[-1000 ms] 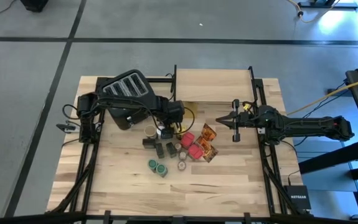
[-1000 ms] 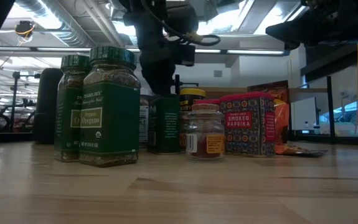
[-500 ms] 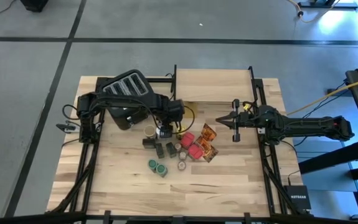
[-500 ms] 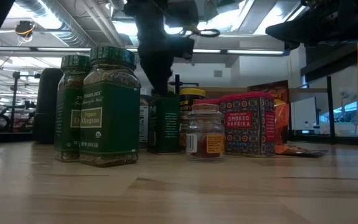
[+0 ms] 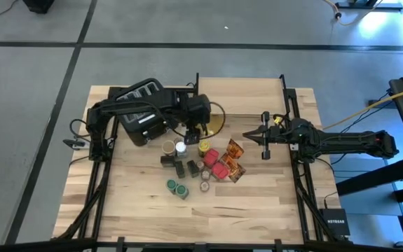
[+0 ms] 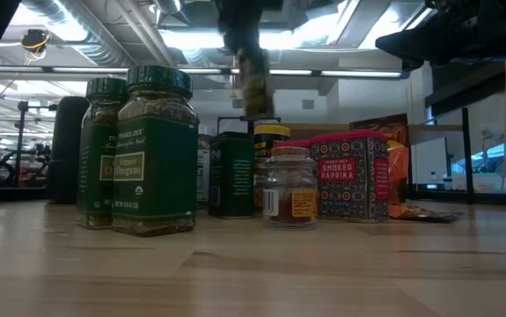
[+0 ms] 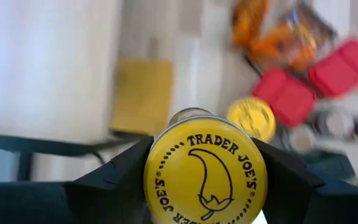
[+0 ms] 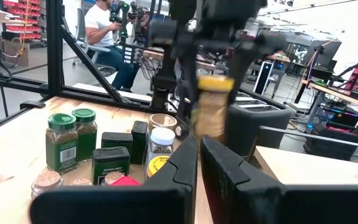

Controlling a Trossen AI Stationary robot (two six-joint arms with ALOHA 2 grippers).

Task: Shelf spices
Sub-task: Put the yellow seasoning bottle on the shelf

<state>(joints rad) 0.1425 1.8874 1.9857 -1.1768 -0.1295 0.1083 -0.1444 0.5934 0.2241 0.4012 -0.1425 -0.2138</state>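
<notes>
- A yellow-lidded jar (image 7: 205, 178) is clamped between the fingers of the left gripper (image 5: 195, 130), raised above the cluster of spices (image 5: 200, 166) and near the shelf (image 5: 240, 96).
- The right gripper (image 5: 263, 144) is held closed and empty, hovering right of the spices.

Black four-slot toaster (image 5: 139, 105) at far left of wooden surface (image 5: 138, 210), angled. Grey floor (image 5: 33, 70) around, crossed by dark lines. Yellow cable (image 5: 369, 108) runs off far right. Small black box (image 5: 336, 220) at near right corner. Seated person (image 8: 104, 31) in white shirt in room beyond surface.
</notes>
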